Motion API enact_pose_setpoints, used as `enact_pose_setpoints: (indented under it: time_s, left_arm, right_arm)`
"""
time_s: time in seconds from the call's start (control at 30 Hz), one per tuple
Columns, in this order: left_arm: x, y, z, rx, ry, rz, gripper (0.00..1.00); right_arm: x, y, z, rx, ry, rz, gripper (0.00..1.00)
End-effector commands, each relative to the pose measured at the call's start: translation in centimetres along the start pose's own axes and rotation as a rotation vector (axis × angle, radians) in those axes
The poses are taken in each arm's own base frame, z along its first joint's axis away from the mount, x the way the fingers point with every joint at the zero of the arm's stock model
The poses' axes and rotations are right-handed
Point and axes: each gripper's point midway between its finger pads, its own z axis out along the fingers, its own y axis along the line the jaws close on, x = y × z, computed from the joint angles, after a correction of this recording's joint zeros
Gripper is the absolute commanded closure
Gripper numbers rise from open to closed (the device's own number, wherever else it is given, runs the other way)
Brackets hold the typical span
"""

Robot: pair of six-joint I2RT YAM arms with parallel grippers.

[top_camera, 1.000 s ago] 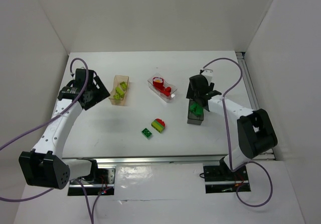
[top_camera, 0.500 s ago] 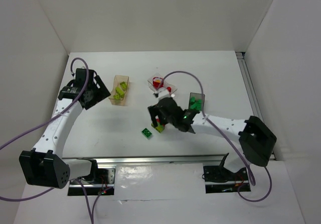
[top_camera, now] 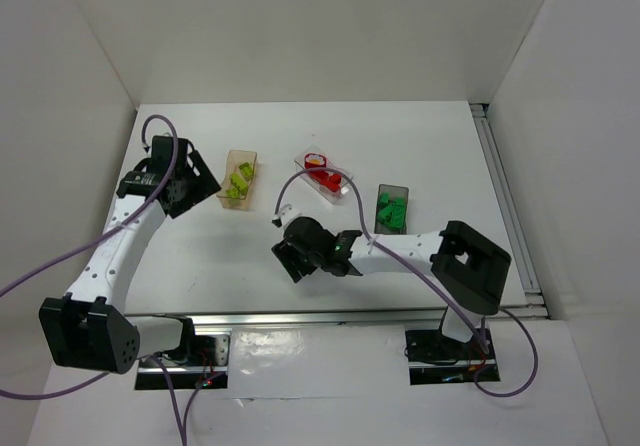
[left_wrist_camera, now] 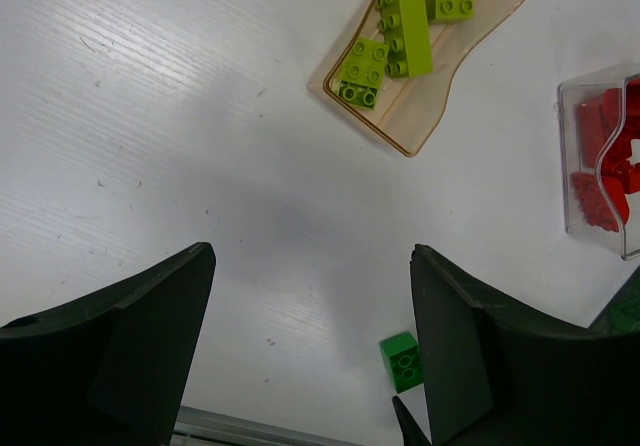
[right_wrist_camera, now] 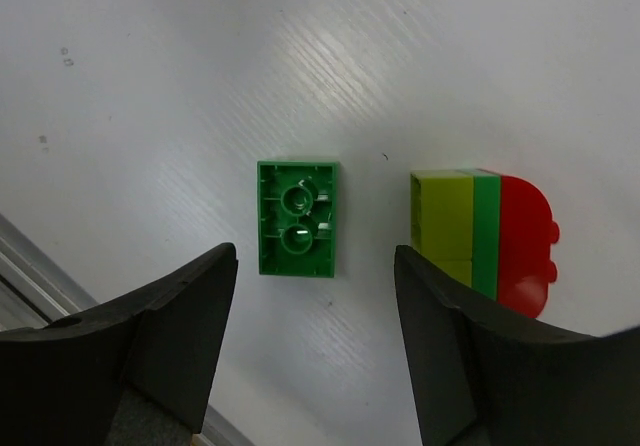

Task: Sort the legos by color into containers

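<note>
In the right wrist view my right gripper (right_wrist_camera: 314,301) is open just above the table. A green lego (right_wrist_camera: 297,231) lies studs-down just ahead of the gap between its fingers. A stacked yellow-green, green and red lego piece (right_wrist_camera: 480,238) lies off the right fingertip. From above, my right gripper (top_camera: 300,251) covers both pieces. My left gripper (top_camera: 168,181) hovers open and empty at the left. Its own view shows the tan container (left_wrist_camera: 400,131) with yellow-green legos (left_wrist_camera: 405,26). The clear container (top_camera: 325,176) holds red legos, and the dark container (top_camera: 392,211) holds green ones.
The table's near edge with its metal rail (top_camera: 300,318) runs just behind my right gripper. White walls enclose the table on three sides. The purple cable (top_camera: 285,191) of the right arm loops over the table near the clear container.
My right arm has swung from over the dark container leftward and toward the front, down over the loose legos. The left arm has stayed put.
</note>
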Motion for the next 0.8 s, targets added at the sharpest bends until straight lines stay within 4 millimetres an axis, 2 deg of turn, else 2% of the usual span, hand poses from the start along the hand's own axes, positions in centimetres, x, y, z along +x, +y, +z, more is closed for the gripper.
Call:
enact_pose_setpoints:
  time_s: [0.0,0.13,0.27,0.3,0.4,0.47,0.5,0.57,0.6,0.7,0.73,0.77]
  left_arm:
    - [-0.8,-0.4,-0.1,0.015,-0.021,0.004,0.13]
    - [-0.8,-0.3,-0.1,0.015,-0.021,0.013,0.13]
    - [-0.9,-0.2,-0.1,0.007,-0.026,0.013,0.13]
    - [-0.9,-0.2,-0.1,0.007,-0.026,0.013,0.13]
    - [-0.9,-0.2,-0.1,0.007,-0.026,0.013,0.13]
    - [-0.9,-0.2,-0.1,0.007,-0.026,0.013,0.13]
    - [-0.9,-0.2,-0.1,0.007,-0.026,0.013,0.13]
    - [-0.9,-0.2,-0.1,0.007,-0.026,0.013,0.13]
    - [-0.9,-0.2,-0.1,0.007,-0.026,0.013,0.13]
    - [-0.5,-0.1,0.1,0.009,-0.014,0.014,0.13]
    - [-0.4,-0.3,0.0,0.018,-0.007,0.014,0.13]
    - [-0.4,-0.3,0.0,0.018,-0.007,0.014,0.13]
  right_arm:
    - [-2.0,1.5,1.2,-0.037,-0.04,-0.009,0.29]
    - [-1.5,2.1,2.7,-0.037,-0.013,-0.03,0.3]
    - [-1.5,1.9,3.5,0.001,-0.012,-0.039,0.38]
    - [-1.9,1.6,3.4,0.021,-0.017,-0.028,0.45]
    - [-3.9,1.1,2.0,0.07,-0.087,-0.001,0.57]
    - [-6.1,0.1,-0.3,0.119,-0.168,0.019,0.6]
    - [-7.5,-0.3,-2.1,0.13,-0.222,0.035,0.6]
    - [-8.4,-2.9,-4.0,0.223,-0.269,0.084,0.6]
    - [-8.8,-4.1,-5.7,0.248,-0.3,0.112,0.6]
    - [-8.5,-10.2,-7.9,0.397,-0.325,0.259,0.6]
    - [-8.0,-13.5,-8.8,0.458,-0.334,0.354,0.6]
    - [-7.0,-15.4,-9.3,0.501,-0.313,0.397,0.6]
